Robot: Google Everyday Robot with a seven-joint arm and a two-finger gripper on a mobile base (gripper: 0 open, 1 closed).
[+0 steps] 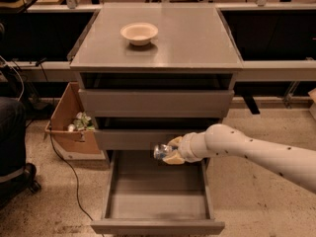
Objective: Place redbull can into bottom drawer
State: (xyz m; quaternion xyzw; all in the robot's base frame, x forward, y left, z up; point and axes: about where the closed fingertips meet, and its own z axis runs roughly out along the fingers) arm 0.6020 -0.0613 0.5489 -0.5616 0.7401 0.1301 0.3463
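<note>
The bottom drawer is pulled wide open at the foot of the grey cabinet, and its tray shows nothing inside. My gripper comes in from the right on the white arm and is shut on the redbull can. The can lies sideways in the fingers, with its shiny end facing left. It hangs over the back part of the open drawer, just in front of the middle drawer's front. Most of the can's body is hidden by the fingers.
A cream bowl sits on the cabinet top. A cardboard box with scrap stands on the floor left of the cabinet, with a black cable beside it. A dark chair stands at far left.
</note>
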